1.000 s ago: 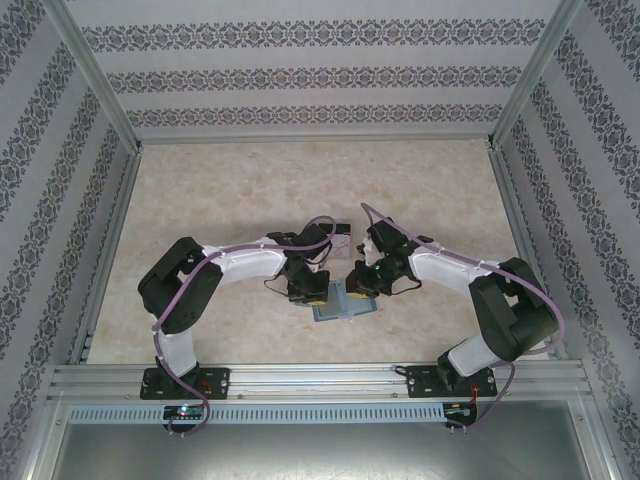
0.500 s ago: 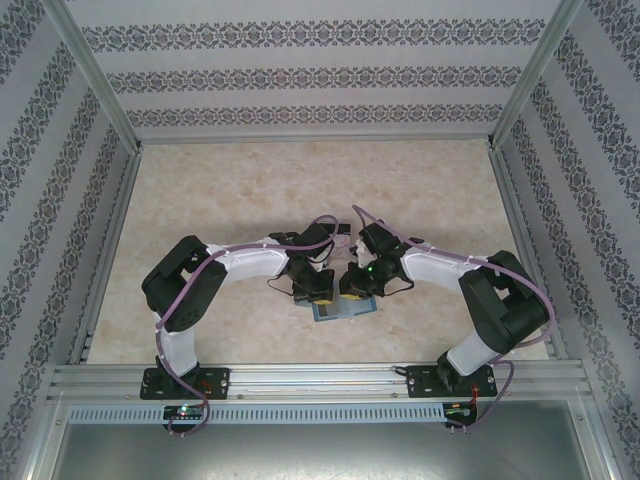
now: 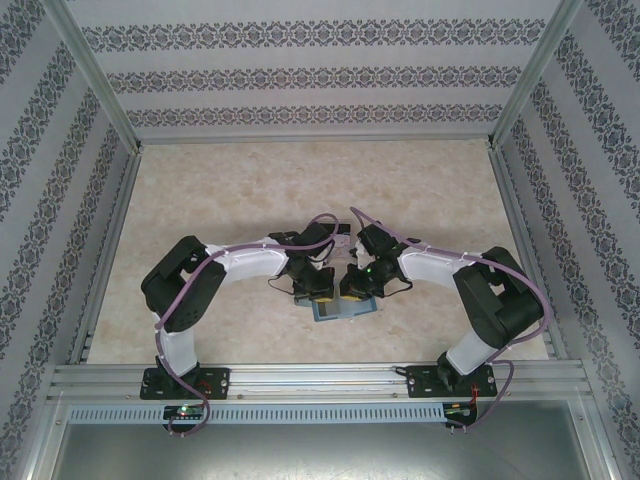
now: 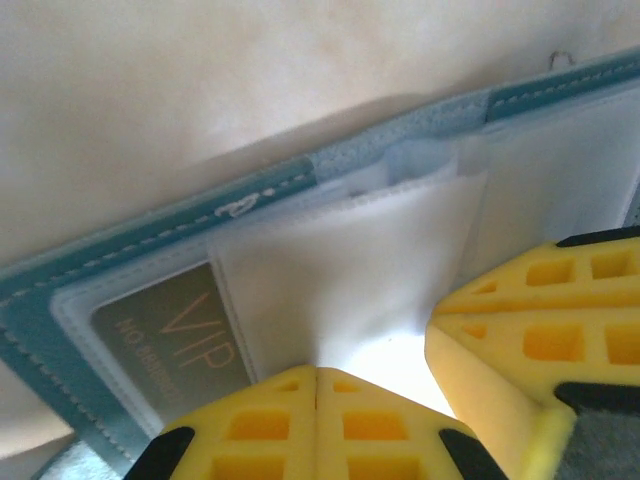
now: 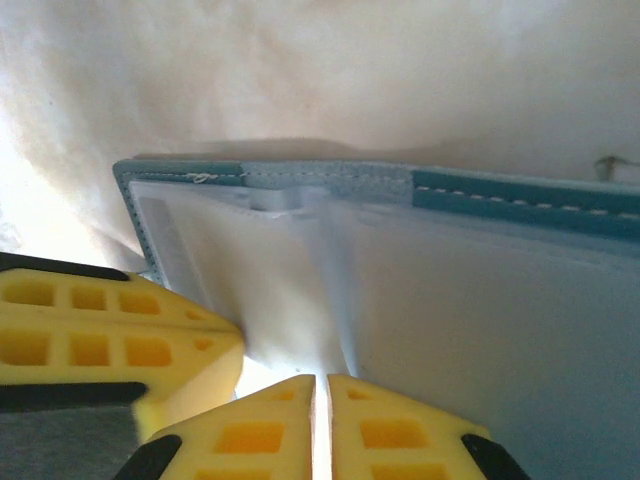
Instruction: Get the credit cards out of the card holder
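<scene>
The teal card holder (image 3: pixel 346 309) lies open on the table near the front, under both wrists. In the left wrist view its teal edge (image 4: pixel 150 235) frames clear sleeves, and a dark credit card marked VIP (image 4: pixel 170 338) sits inside one. My left gripper (image 4: pixel 316 372) is shut, pinching a whitish sleeve leaf (image 4: pixel 340 270) that rises to its tips. My right gripper (image 5: pixel 322 380) is shut to a thin slit on a leaf beside the spine (image 5: pixel 290 195). The two grippers (image 3: pixel 318 290) (image 3: pixel 353 287) stand close together, tips almost touching. Whether the leaves hold other cards I cannot tell.
A small pale box (image 3: pixel 342 233) shows partly behind the two wrists. Patterned walls and aluminium posts (image 3: pixel 95 85) close in the marble table (image 3: pixel 230 190) on three sides, with a rail (image 3: pixel 320 378) along the front edge.
My right arm has moved only slightly, keeping its gripper close beside the left one over the card holder, and its jaws have closed a little. The left gripper has stayed shut and hardly moved.
</scene>
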Robot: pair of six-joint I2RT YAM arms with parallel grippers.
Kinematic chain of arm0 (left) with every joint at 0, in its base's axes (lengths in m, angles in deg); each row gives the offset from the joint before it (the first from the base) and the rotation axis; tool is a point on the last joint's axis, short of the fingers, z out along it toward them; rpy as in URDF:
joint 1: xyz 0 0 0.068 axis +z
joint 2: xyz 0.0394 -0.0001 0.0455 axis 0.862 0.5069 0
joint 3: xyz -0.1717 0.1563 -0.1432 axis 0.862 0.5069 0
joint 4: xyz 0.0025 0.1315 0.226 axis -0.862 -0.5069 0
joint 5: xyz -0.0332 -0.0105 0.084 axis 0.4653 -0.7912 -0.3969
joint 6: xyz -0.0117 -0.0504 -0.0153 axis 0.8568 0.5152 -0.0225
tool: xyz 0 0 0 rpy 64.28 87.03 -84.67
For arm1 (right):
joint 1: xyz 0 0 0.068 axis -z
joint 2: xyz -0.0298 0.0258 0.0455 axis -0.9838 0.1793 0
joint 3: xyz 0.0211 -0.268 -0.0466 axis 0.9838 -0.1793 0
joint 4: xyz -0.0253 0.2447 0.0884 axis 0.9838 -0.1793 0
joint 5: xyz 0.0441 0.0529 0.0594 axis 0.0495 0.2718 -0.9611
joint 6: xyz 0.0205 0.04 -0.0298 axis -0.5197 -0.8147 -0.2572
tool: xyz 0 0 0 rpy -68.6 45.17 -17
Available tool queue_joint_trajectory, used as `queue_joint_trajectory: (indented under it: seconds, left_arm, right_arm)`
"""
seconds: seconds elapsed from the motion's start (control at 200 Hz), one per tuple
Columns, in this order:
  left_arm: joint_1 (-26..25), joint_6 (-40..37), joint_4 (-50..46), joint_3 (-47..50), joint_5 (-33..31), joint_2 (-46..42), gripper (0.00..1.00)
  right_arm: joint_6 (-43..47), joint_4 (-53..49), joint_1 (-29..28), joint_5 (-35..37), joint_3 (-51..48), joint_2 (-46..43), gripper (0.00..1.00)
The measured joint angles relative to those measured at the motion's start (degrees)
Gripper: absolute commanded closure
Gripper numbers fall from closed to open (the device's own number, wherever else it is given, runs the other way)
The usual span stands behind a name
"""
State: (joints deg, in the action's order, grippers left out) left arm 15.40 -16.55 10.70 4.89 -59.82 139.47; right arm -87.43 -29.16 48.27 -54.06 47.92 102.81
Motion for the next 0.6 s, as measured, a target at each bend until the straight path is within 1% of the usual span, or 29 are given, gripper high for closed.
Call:
queue_joint_trajectory:
  seconds: [0.195,0.6]
  left_arm:
    - [0.0,0.0,-1.5,0.0,-3.5,-2.2,0.95]
    - [0.0,0.0,-4.6,0.0,-7.4,-2.4,0.97]
  right_arm:
    - [0.3,-0.3,0.0,0.9,0.0,0.7,0.91]
    - [1.5,-1.6,0.0,1.8,0.5,0.9,0.91]
